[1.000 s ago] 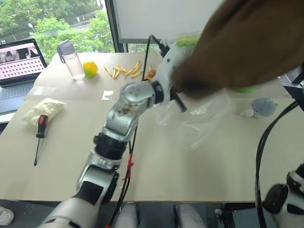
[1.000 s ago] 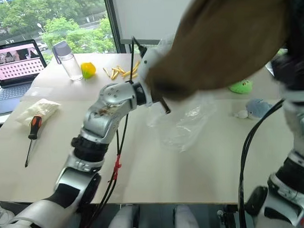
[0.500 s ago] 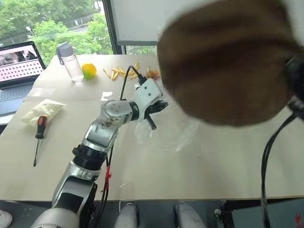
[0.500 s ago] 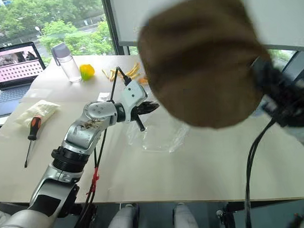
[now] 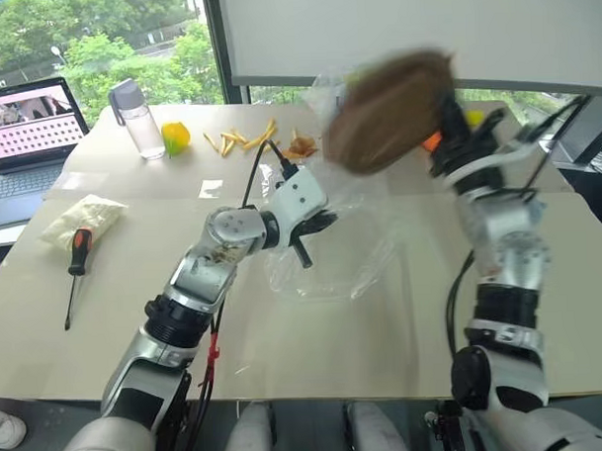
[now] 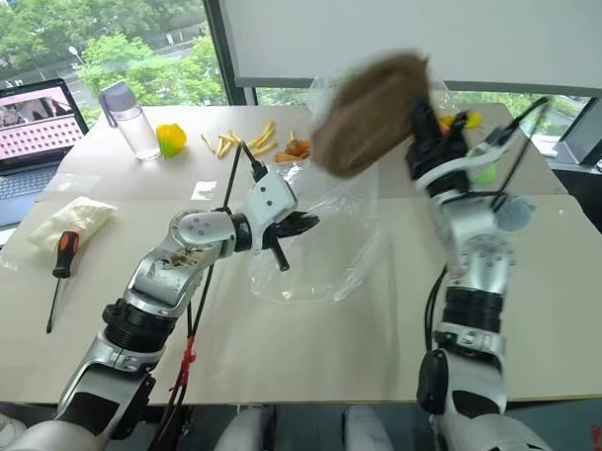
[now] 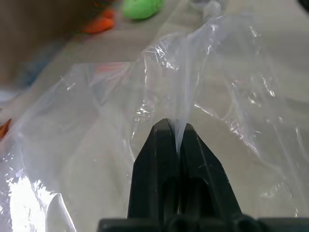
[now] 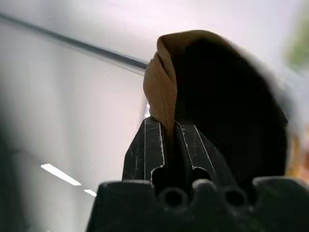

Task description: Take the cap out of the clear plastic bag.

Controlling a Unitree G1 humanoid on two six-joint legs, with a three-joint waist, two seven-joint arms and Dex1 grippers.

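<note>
Above the table (image 5: 315, 354) your right gripper (image 8: 171, 126) is clenched on the brown cap (image 5: 386, 114), held up in the air clear of the clear plastic bag (image 5: 356, 248), whose edge your left gripper (image 7: 175, 131) pinches just above that same table.

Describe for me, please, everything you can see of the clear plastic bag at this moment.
The clear plastic bag is thin, crinkled, transparent film with glints along its folds. It looks empty and lies slack on the beige table, one edge pulled up. The left gripper is shut on that edge, the film pinched between its black fingers. The brown cap is outside it, held above the table by the right gripper.
</note>
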